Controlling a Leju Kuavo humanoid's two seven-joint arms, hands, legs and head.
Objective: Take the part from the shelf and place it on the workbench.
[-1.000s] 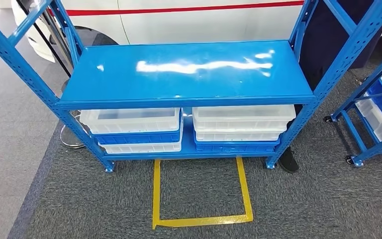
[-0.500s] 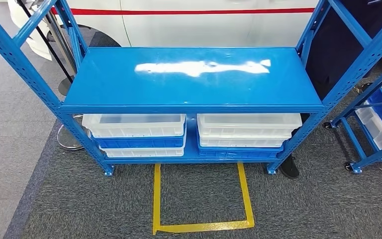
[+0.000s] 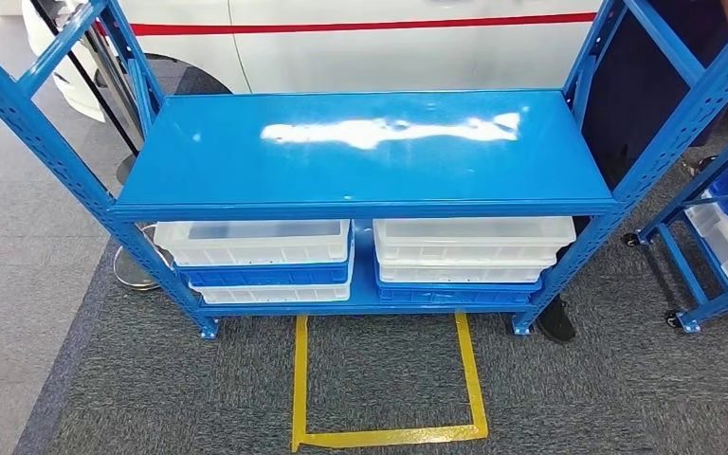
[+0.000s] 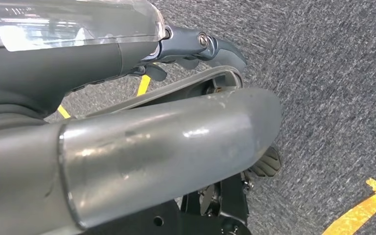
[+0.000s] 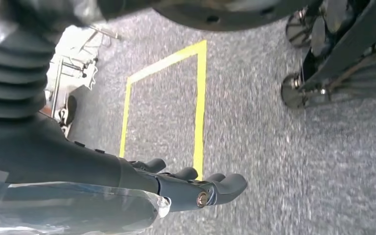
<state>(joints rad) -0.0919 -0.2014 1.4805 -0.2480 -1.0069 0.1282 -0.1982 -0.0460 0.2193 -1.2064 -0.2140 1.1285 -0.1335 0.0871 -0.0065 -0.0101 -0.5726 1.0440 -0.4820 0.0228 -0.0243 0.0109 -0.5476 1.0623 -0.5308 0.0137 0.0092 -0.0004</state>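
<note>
Part not yet picked; shelf (image 3: 360, 156) top bare. Left robot hand (image 4: 196, 46) state unclear; right robot hand (image 5: 191, 188) hangs empty, fingers apart.

An industrial workshop or warehouse floor: blue steel shelving (image 3: 365, 152) holding stacked plastic bins (image 3: 256, 254), yellow floor tape (image 3: 389, 379) marked on grey carpet (image 3: 626, 379).

The whole head view shifts as the camera moves: the blue shelf (image 3: 365, 152) sits slightly lower and squarer, things themselves unmoved.
</note>
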